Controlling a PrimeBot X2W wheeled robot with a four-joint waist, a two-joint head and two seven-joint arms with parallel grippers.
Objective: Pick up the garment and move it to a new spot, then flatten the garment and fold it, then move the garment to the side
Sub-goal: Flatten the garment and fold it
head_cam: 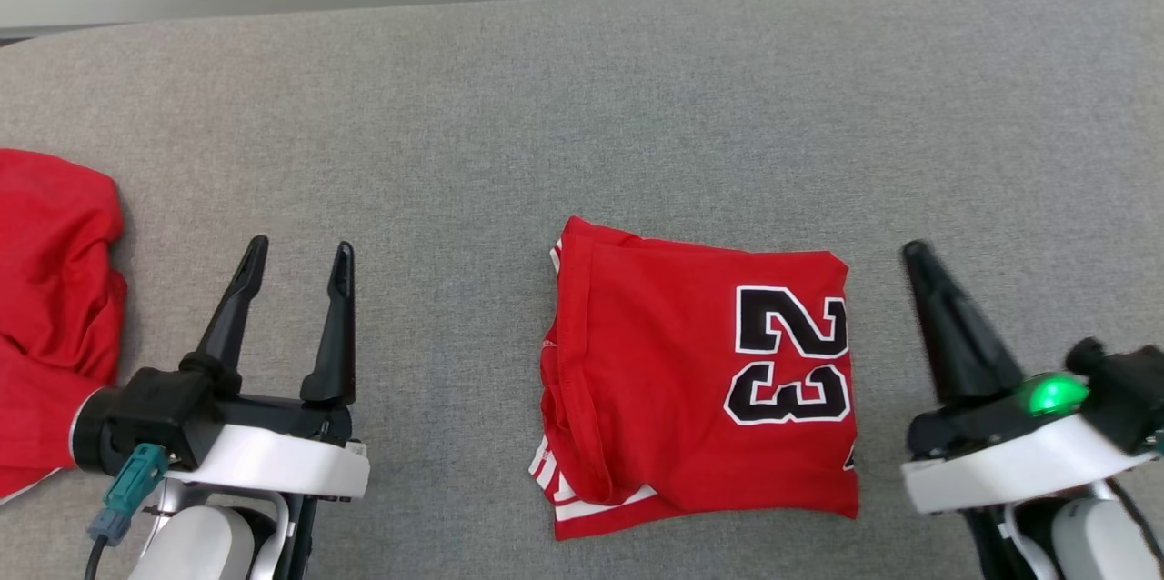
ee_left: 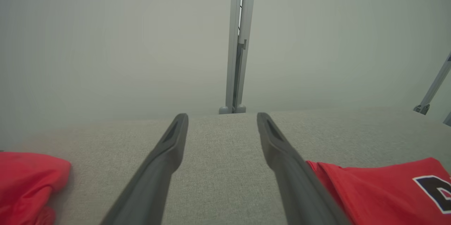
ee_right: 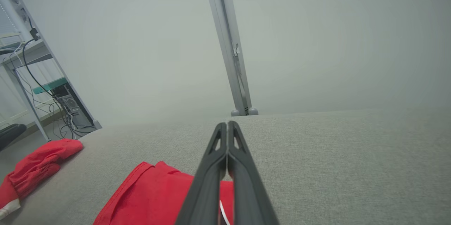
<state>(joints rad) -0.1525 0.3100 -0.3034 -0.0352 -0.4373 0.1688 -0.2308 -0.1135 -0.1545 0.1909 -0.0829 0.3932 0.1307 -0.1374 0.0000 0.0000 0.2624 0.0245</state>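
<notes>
Currently: jersey (head_cam: pixel 691 371), folded, three o'clock of my spread left claw (head_cam: pixel 301 244); right claw (head_cam: pixel 912 249) pressed together. Best pinch every layer.

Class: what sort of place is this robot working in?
Likely a robotics lab or test room: a grey cloth-covered table, plain wall panels joined by a metal post, and a wired-up computer tower.

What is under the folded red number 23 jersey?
The jersey rests on the grey fabric surface. Its own folded layers peek out at its left edge; anything else beneath is covered.
</notes>
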